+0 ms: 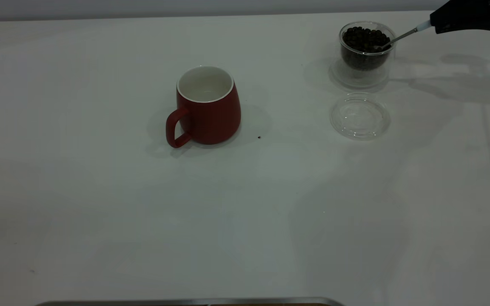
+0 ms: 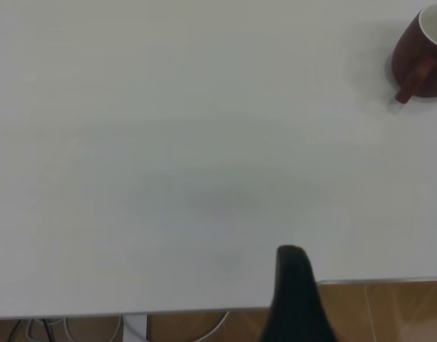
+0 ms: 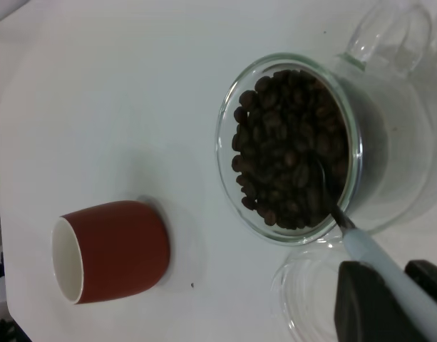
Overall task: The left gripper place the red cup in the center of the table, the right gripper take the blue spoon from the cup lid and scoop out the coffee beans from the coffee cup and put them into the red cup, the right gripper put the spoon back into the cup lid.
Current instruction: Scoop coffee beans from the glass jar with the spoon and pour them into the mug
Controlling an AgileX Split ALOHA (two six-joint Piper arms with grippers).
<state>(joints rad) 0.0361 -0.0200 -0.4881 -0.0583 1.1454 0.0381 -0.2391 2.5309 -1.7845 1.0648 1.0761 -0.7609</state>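
right pincer [image 1: 434,23] pinching blue spoon [image 1: 402,35] | bowl buried in coffee cup [image 1: 366,49] beans | lift level, slowly toward red cup [image 1: 206,106] | left pincer [image 2: 293,267]: cannot tell

The exterior view looks down across the table [image 1: 100,212] from its front edge. The left wrist view looks down from high over the table's front edge. The right wrist view sits close above the bean cup [image 3: 289,142]. All 3 share the red cup [image 1: 209,106].

The cup [image 1: 207,106] is red outside and white inside. The beans [image 1: 365,39] are dark brown, the lid [image 1: 360,115] is clear, and the worktop [image 1: 100,204] is white.
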